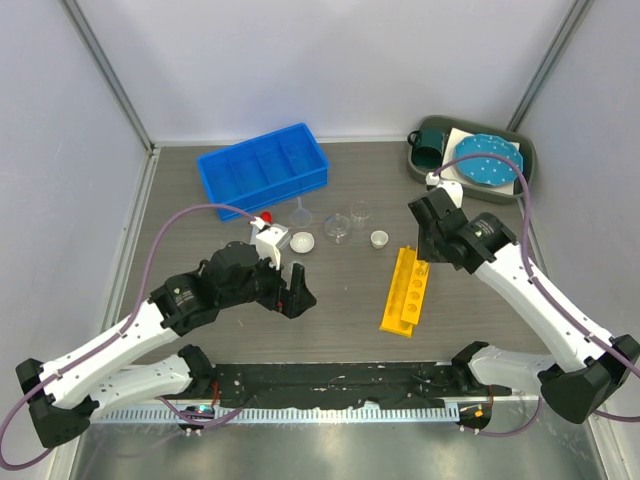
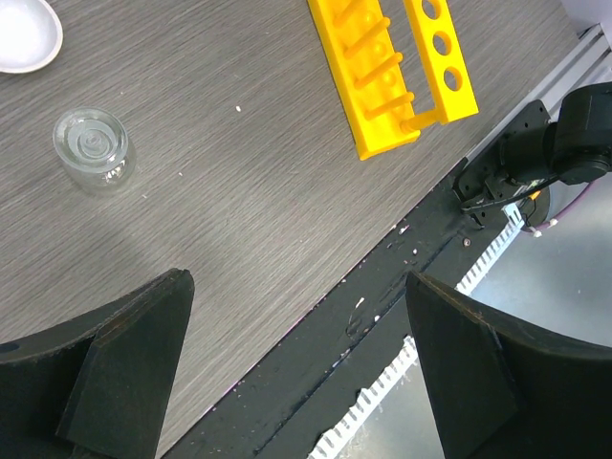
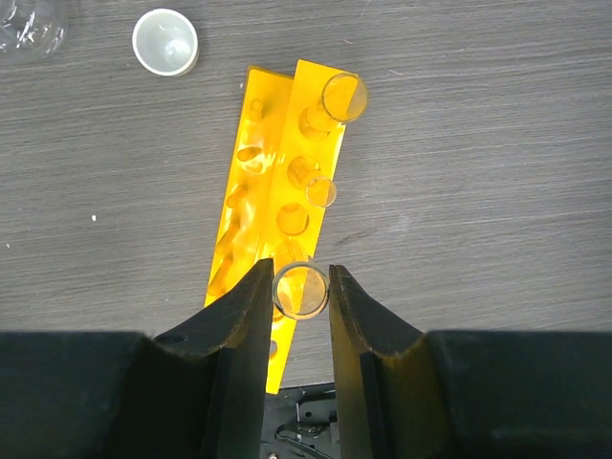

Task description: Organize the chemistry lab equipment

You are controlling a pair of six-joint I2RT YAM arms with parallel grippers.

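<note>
Wrist view alone: right hand (image 3: 299, 273) gripping tube (image 3: 301, 295)

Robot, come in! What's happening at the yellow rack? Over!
Left end effector open, empty. Right end effector shut on clear tube over yellow tube rack. Two more tubes racked. Nothing in the way.

I am looking over a grey wood-grain table (image 1: 340, 310), and 3 pale walls (image 1: 330, 60) are closing it in. 2 grey metal posts (image 1: 110, 70) are rising at its far corners. Soft, even light is falling across it.
</note>
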